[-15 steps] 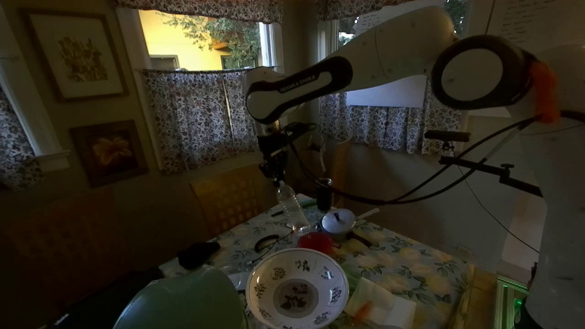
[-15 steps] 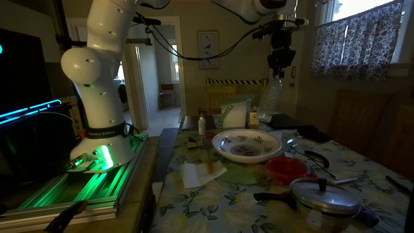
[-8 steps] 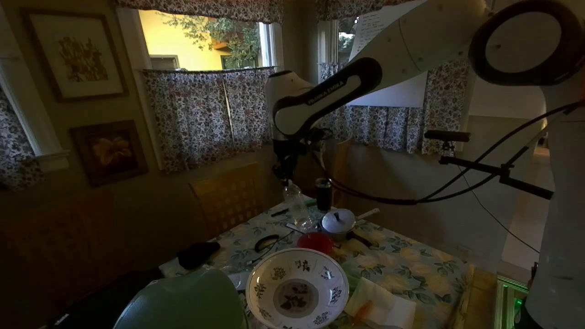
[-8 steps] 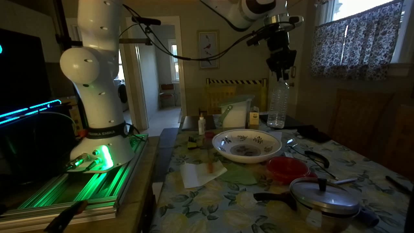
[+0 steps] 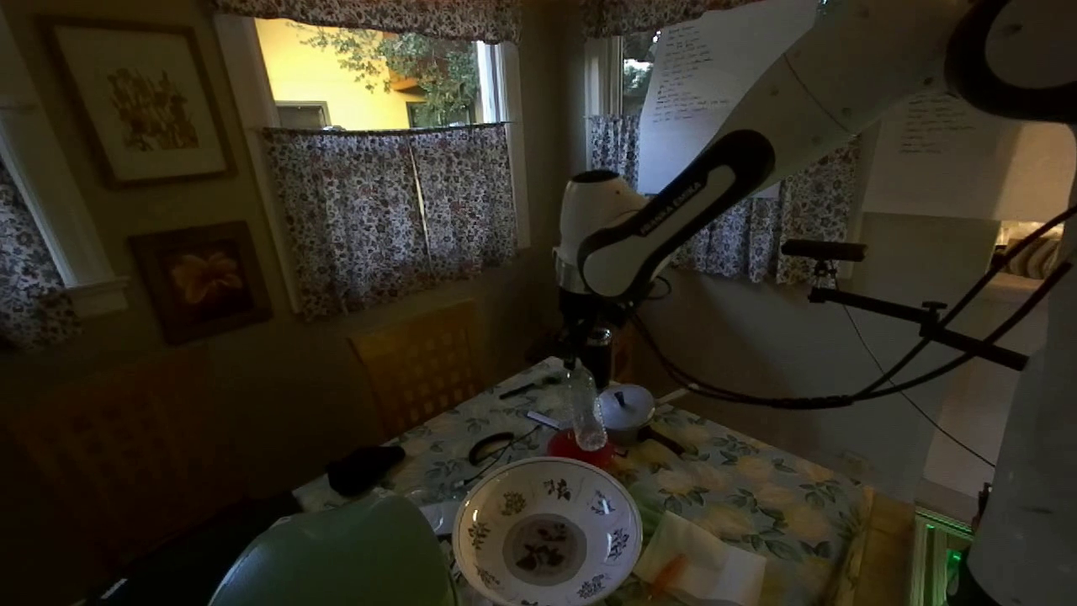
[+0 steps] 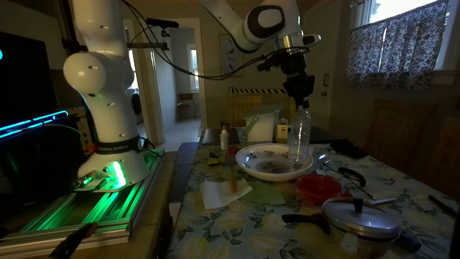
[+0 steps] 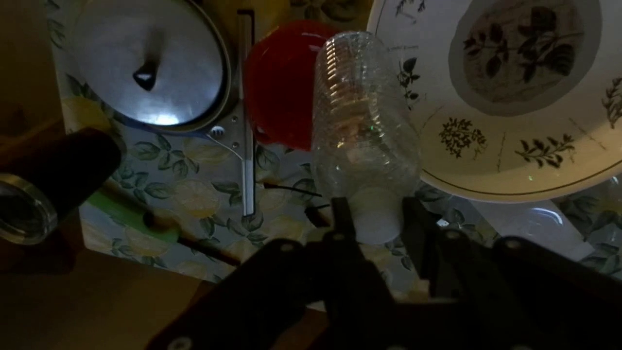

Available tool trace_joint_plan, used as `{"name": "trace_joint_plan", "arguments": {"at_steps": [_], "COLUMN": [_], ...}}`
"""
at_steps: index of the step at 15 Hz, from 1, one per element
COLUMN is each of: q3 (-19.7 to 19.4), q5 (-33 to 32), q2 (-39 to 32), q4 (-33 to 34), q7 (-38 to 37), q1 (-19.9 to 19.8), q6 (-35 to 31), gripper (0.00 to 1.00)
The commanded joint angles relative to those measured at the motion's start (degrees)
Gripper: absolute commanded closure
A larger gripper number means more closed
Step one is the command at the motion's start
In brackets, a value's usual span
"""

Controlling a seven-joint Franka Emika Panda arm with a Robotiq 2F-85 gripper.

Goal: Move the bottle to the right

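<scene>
Bottle (image 7: 362, 126) hangs cap-up directly below the gripper (image 7: 375, 209), whose dark fingers (image 7: 344, 216) pinch its white cap (image 7: 378, 224) from either side. Both exterior views have it pretty close to upright. Wrist view, left to right: black cylinder (image 7: 68, 170) at the edge, lidded pot (image 7: 160, 95), red bowl (image 7: 279, 87), then the bottle itself, overlapping part of the red bowl and the rim of that big leaf-patterned bowl (image 7: 503, 167) on the far right. Can't really tell how high its base sits, tbh.

A red bowl (image 6: 319, 189) sits between a patterned bowl (image 6: 267, 175) and a lidded pot (image 6: 361, 221) on flowered cloth (image 6: 230, 232)
</scene>
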State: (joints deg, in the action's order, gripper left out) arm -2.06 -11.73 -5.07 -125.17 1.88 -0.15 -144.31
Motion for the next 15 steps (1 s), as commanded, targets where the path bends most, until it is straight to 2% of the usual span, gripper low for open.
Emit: {"name": "trace_joint_plan", "arguments": {"at_steps": [1, 10, 12, 13, 15], "q3": [-1.14, -5.44, -5.33, -5.48, -5.46], "q5": [2.11, 1.29, 0.66, 0.64, 0.63], "q2": [5.38, 6.31, 4.58, 4.53, 4.49], "q4": [-9.78, -17.88, -15.97, -16.15, -16.14], "q7": [0.92, -3.21, -2.20, -2.19, -2.17], "q1": [-2.15, -6.56, -6.53, -6.73, -6.68], "q6": [-5.80, -17.07, -15.63, -15.75, -15.75], "gripper": [0.92, 0.92, 0.92, 0.69, 0.69]}}
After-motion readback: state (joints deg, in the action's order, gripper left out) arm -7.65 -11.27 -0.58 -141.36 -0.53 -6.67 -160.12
